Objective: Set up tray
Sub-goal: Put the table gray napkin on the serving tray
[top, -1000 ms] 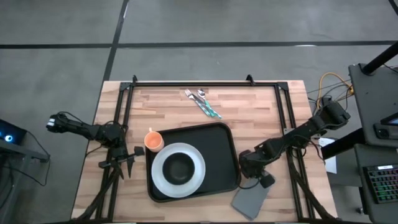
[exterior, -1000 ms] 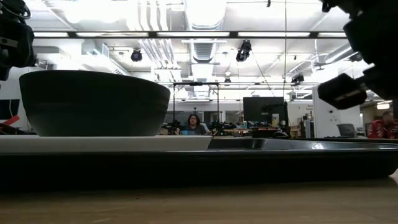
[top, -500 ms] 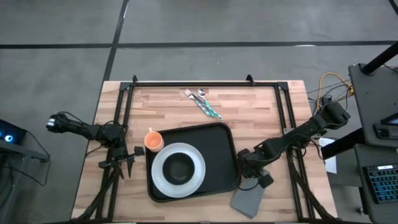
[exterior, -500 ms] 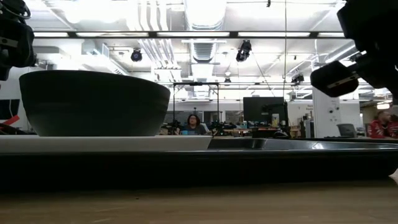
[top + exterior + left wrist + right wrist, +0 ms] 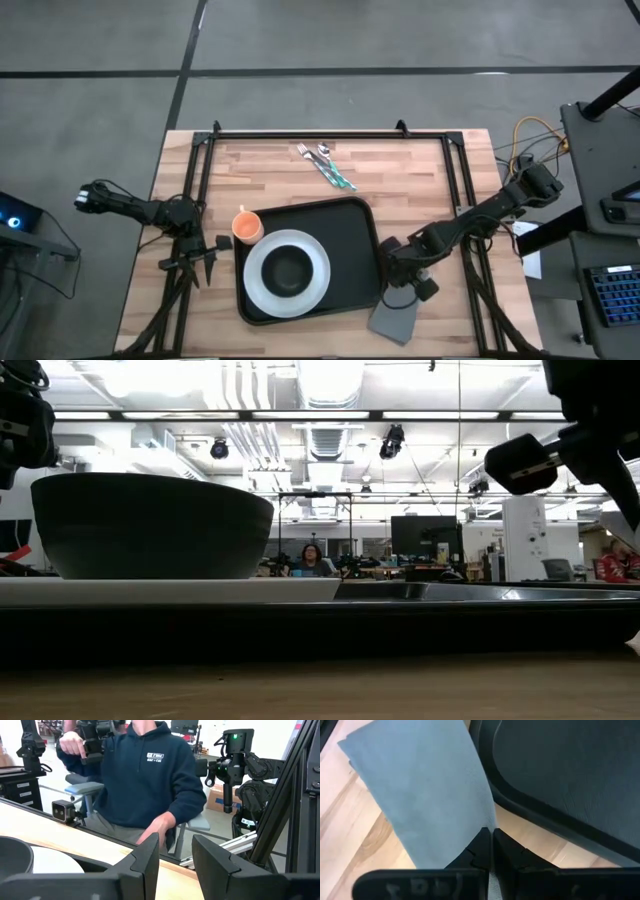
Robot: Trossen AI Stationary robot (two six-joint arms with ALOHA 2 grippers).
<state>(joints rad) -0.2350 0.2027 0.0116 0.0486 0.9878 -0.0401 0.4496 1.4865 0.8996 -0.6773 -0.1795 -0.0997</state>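
The right gripper was near the front right corner of the tray. Its jaws were pinched tight on one edge of the grey napkin. In the right wrist view the napkin ran right up between the two closed fingers, and the tray's rim lay just beside it.

A moment before, the napkin lay a bit more to the right, and the right gripper was a bit farther from the tray. Now both had slid a little toward the tray. In the low view the right gripper showed up more to the left too. It looked like the napkin was being pulled over so it could be set in its place with the tray.

The tray sat in the middle of the desk. The white plate with the dark bowl was on its left half. The orange cup stood just at its back left corner. The fork and spoon lay at the back of the desk, well apart from the tray.

The left gripper waited by the left side of the tray. Its jaws were open and held nothing.
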